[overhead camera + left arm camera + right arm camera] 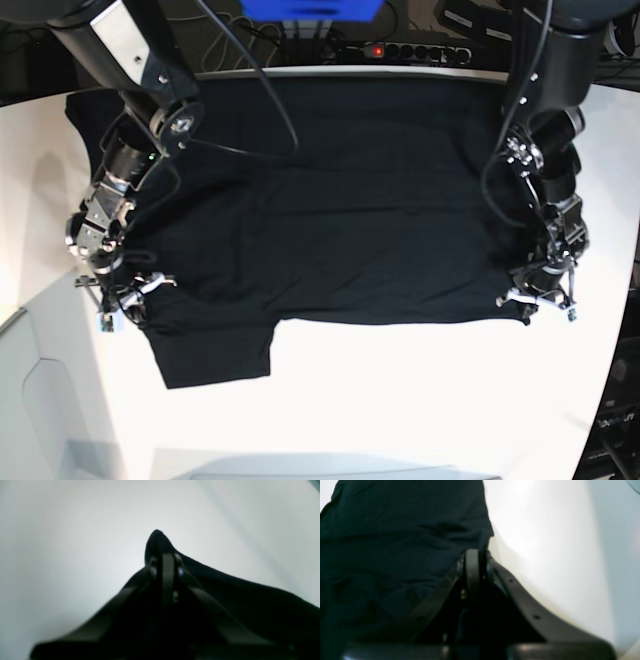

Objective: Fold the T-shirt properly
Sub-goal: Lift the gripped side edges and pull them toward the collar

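Your white desk (400, 400) carries the black T-shirt (340, 210), spread flat across its far half, one sleeve toward the near left. Your left gripper (540, 290) has its fingers clamped on the shirt's corner. Your right gripper (118, 296) likewise pinches the opposite edge.
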Tool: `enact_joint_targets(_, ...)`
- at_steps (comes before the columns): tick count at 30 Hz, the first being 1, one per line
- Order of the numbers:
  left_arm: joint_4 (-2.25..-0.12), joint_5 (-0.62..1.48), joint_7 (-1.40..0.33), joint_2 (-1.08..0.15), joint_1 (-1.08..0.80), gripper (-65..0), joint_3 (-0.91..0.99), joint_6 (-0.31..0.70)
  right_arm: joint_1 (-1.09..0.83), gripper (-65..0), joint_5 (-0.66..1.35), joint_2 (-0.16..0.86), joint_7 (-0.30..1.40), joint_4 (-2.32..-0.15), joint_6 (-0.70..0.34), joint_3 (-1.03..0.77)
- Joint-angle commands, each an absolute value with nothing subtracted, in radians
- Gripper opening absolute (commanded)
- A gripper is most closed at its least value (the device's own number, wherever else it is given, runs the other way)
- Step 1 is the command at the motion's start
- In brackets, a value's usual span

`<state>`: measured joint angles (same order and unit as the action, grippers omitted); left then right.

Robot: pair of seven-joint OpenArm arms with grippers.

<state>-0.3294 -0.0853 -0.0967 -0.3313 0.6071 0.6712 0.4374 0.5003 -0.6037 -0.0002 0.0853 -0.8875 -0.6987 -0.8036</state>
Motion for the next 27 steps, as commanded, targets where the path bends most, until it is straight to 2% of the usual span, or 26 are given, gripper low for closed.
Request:
enact_joint_targets(1,-0.337,-0.094,-0.131,-0.335,0.625,-65.0,0.671,0.433,0.527,-65.0,-0.59,0.005,0.056,-0.908,-0.698,-0.802)
enact_joint_targets(6,-0.456,-0.093,-0.222,-0.331,0.616,-65.0,0.673,0.44,0.53,-65.0,-0.59,0.004,0.051,-0.912,-0.698,-0.805)
enact_joint_targets(15,-0.898,-0.093,-0.389,-0.216,0.475,-65.0,0.674,0.443,0.506,-65.0,-0.481,-0.019,0.059,-1.033,-0.698,-0.797)
enact_joint_targets(20,-1.026,-0.091,-0.443,-0.2,0.43,-65.0,0.674,0.443,0.464,-65.0,-0.473,-0.022,0.061,-1.107,-0.698,-0.797)
enact_joint_targets(27,-1.139,-0.018,-0.516,-0.188,0.39,-65.0,0.702,0.444,0.375,-65.0,-0.361,-0.041,0.061,-1.234,-0.698,-0.794)
